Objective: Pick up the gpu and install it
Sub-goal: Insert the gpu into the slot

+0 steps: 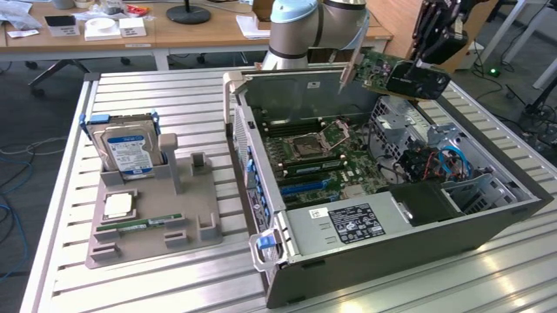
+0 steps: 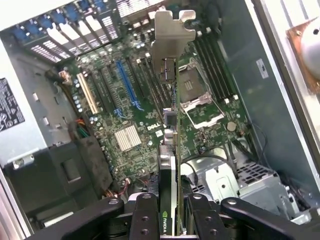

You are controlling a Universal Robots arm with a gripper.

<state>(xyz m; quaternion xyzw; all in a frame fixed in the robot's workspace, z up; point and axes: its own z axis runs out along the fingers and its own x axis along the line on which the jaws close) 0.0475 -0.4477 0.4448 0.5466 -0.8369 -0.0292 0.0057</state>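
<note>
The slatted metal table (image 1: pixel 130 287) carries an open computer case (image 1: pixel 487 222) lying on its side, with a grey parts holder (image 1: pixel 152 222) close beside it toward the exterior view's left. Inside the case the green motherboard (image 2: pixel 125 120) lies exposed, its row of expansion slots including a long blue slot (image 2: pixel 127 85).

The gpu (image 1: pixel 396 72) hangs in the air above the far side of the case, clear of the motherboard and not seated in anything. In the exterior view it sits tilted, not square to the case. The end effector (image 2: pixel 170 212) is pinching the card edge-on, with a finger (image 2: pixel 145 215) on each face, and the silver bracket (image 2: pixel 172 35) points away from the wrist.

My guess is that alignment is the main risk. With the card at a tilt, its connector edge could land beside a slot and scrape the board, or the bracket could catch on the case wall. The grip covers only one end of the card, so any such contact might twist it between the fingers.
</note>
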